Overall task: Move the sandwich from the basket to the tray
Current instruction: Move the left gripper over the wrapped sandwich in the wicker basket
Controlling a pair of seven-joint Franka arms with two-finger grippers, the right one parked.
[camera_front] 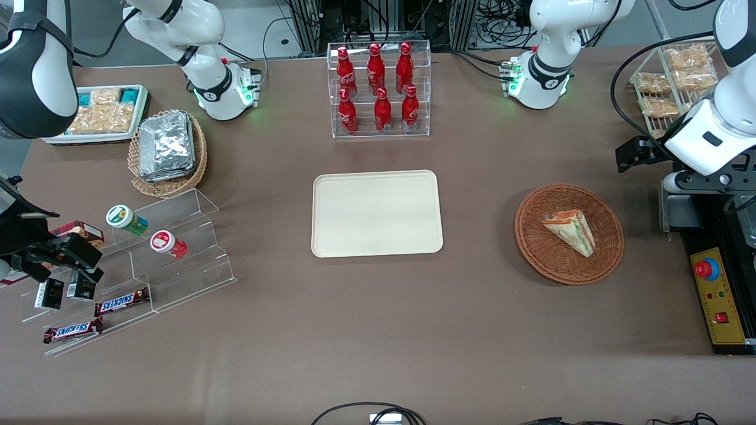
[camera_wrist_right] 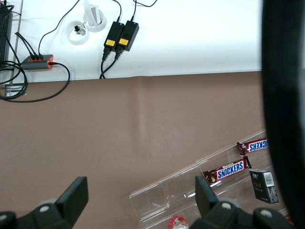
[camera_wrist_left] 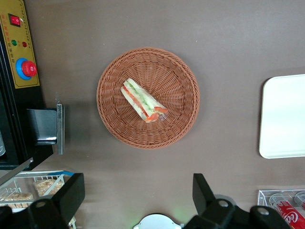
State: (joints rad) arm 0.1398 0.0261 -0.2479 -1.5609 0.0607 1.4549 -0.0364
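Note:
The sandwich (camera_front: 570, 231) (camera_wrist_left: 142, 101), a wrapped wedge with green and orange-red layers, lies on its side in the round reddish-brown basket (camera_front: 605, 255) (camera_wrist_left: 177, 76). The cream tray (camera_front: 377, 213) (camera_wrist_left: 284, 116) rests flat at the table's middle, beside the basket toward the parked arm's end, with nothing on it. My gripper (camera_front: 633, 154) (camera_wrist_left: 138, 191) hangs high above the table, a little farther from the front camera than the basket and toward the working arm's end. Its black fingers (camera_wrist_left: 72, 190) are spread wide open with only bare table between them.
A black control box with a red stop button (camera_front: 707, 269) (camera_wrist_left: 26, 68) stands beside the basket. A wire rack of snack packs (camera_front: 670, 79) and a clear rack of red bottles (camera_front: 378, 88) sit farther back. A tan basket of foil packs (camera_front: 168, 147) and acrylic steps (camera_front: 171, 254) lie toward the parked arm's end.

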